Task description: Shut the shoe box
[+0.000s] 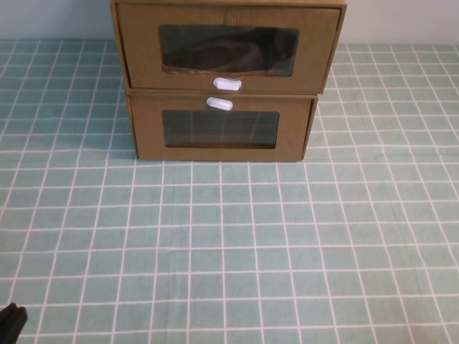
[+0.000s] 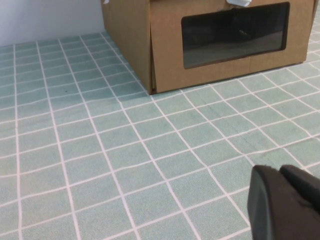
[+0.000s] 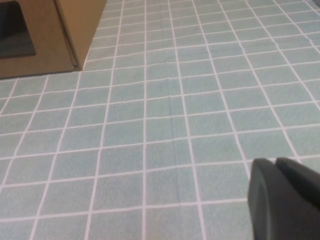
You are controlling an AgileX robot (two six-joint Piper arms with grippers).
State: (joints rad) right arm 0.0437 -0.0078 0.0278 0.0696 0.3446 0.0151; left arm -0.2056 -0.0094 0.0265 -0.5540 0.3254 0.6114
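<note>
Open tiled table [image 1: 229, 251] before stacked boxes, shoe box [image 1: 226, 46] atop lower box [image 1: 221, 129], sides clear.

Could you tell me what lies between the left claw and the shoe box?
Only bare tiled cloth, per the left wrist view, separates the left claw from the shoe box.

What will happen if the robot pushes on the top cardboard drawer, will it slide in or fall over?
The shoe box sticks out slightly over the lower box, so a front push probably slides it straight in. Being cardboard, its clear window may flex, so the stiffer edges seem safer. Something dark inside may add weight. The left gripper and right gripper are near the table's front, away from it.
</note>
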